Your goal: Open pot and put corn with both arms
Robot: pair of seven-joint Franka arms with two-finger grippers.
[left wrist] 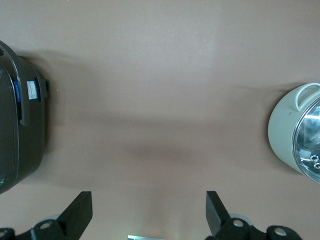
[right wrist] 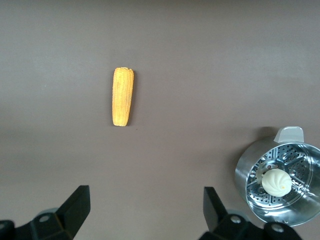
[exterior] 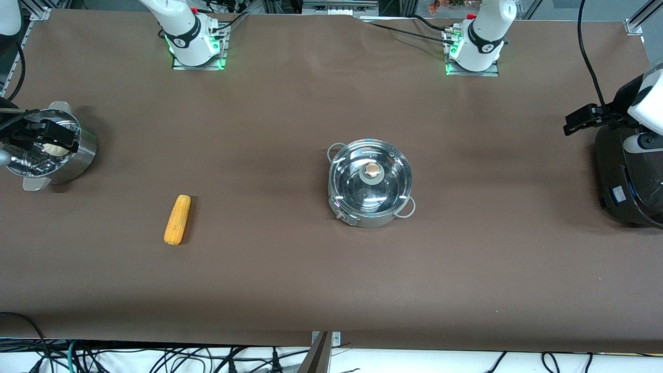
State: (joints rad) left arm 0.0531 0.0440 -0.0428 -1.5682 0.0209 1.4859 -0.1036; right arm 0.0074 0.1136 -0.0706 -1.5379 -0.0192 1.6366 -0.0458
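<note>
While nothing has been gripped yet, you are at the very start: the lid (exterior: 370, 173) with its tan knob (exterior: 371, 169) sits shut on the pot (exterior: 370, 182), and the corn (exterior: 177, 219) lies bare on the table (exterior: 290, 280). Going from the right arm's end of the table toward the left arm's, you first meet the right gripper (exterior: 44, 135), hanging over the steamer (exterior: 52, 146) with the white bun (right wrist: 276, 182) in it; the right wrist view shows its fingers (right wrist: 75, 207) spread wide with nothing between them. The corn comes next, nearer to the front camera than the steamer and well apart from it, its tapered end away from the camera. The pot stands about mid-table, well apart from the corn. Last, at the left arm's end, the left gripper (exterior: 582, 119) hangs over the table just beside the black rice cooker (exterior: 629, 178), its fingers (left wrist: 77, 212) also wide apart and empty. I judge your next move calls for the left gripper to travel over the pot, centre on the knob and come down square before closing, since the knob is small and rounded and could slip; the right gripper can meanwhile line up across the corn's width.
</note>
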